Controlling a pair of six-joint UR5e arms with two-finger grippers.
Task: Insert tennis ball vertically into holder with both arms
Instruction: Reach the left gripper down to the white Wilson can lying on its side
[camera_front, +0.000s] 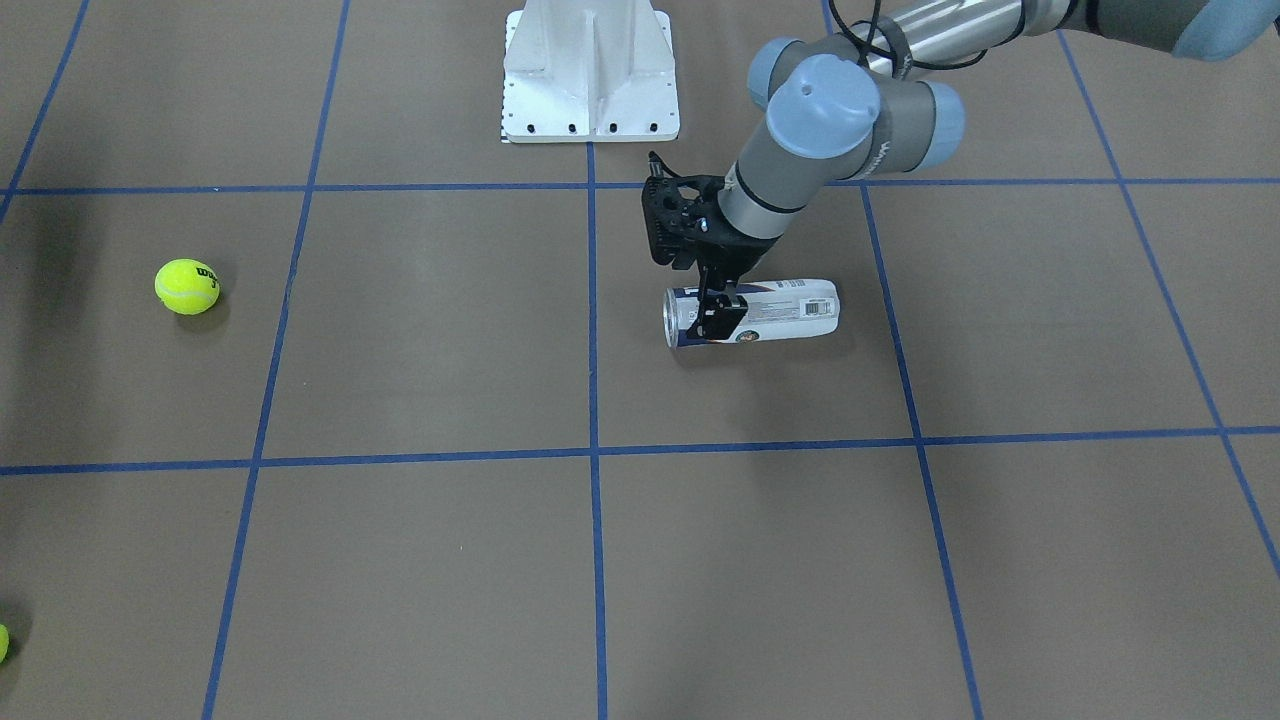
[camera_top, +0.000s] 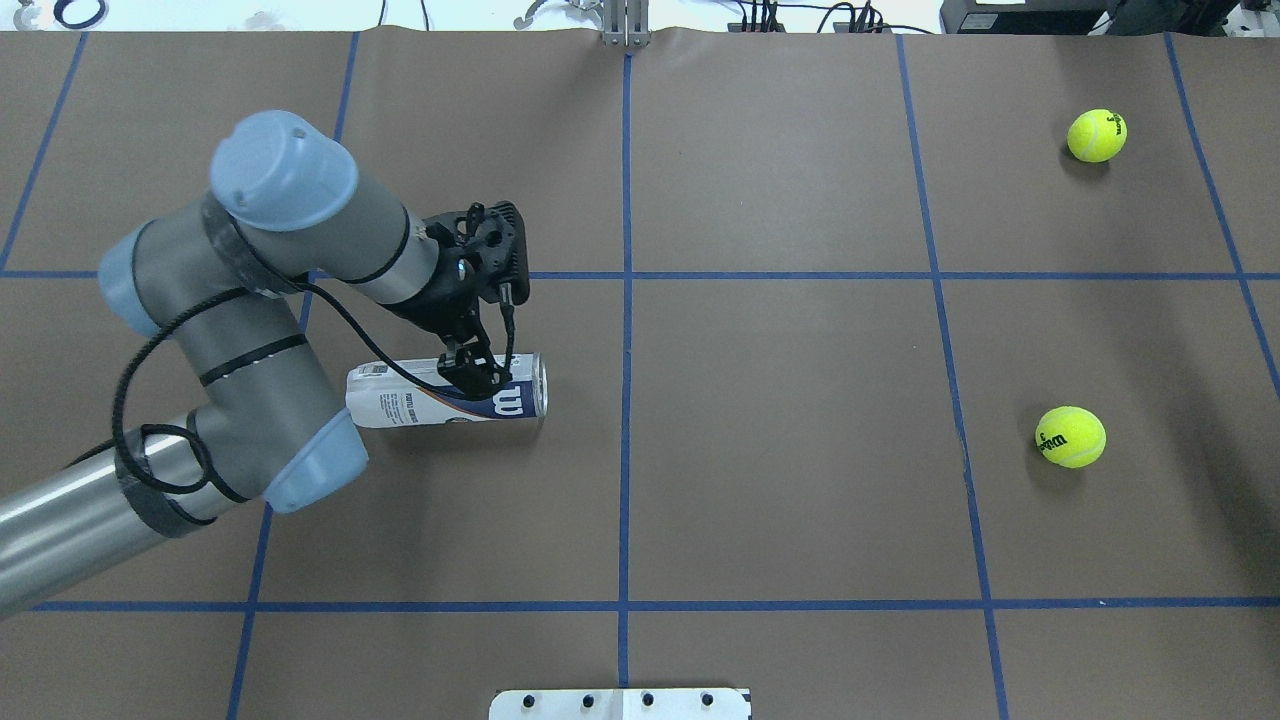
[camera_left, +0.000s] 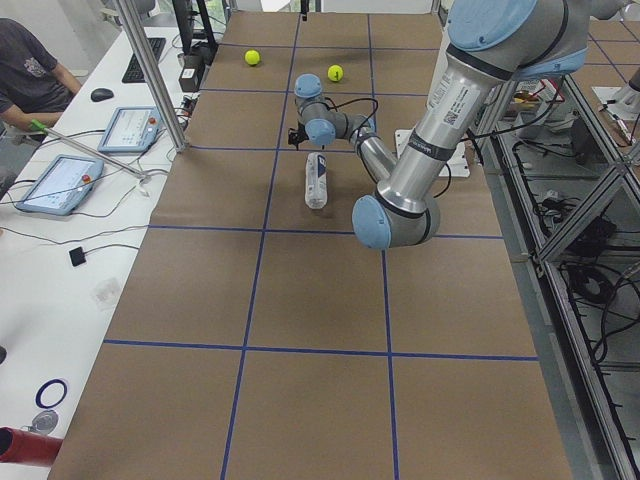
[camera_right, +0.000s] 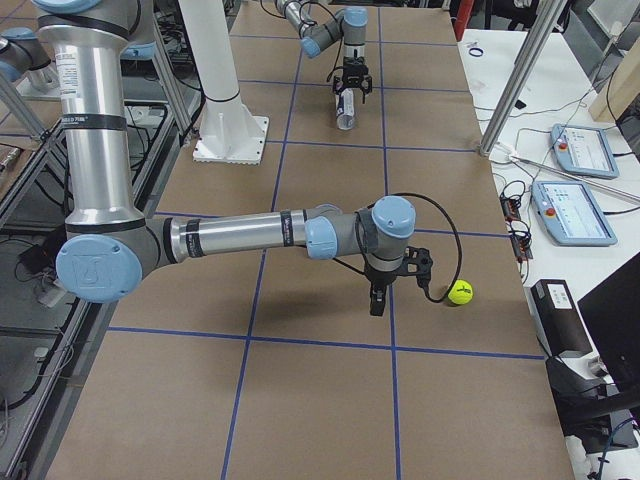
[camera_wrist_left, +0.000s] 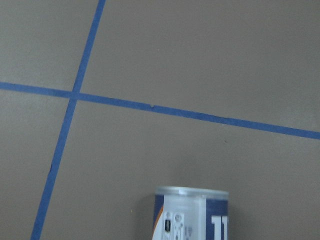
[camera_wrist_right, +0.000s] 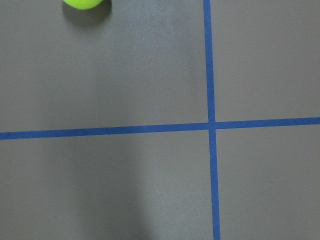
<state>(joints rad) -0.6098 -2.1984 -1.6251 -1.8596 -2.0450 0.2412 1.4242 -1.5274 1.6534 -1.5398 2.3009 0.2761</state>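
The holder lies on its side on the brown table, metal rim toward the table's middle; it also shows in the overhead view and the left wrist view. My left gripper points down at the holder's rim end with its fingers spread above it; it also shows overhead. The tennis ball rests far to the right and also shows in the front view. My right gripper shows only in the exterior right and left views, low over the table. It is open.
A second ball lies at the far right and shows beside my right gripper. A ball sliver tops the right wrist view. The white pedestal base stands at the robot's edge. An operator and tablets are at the far side.
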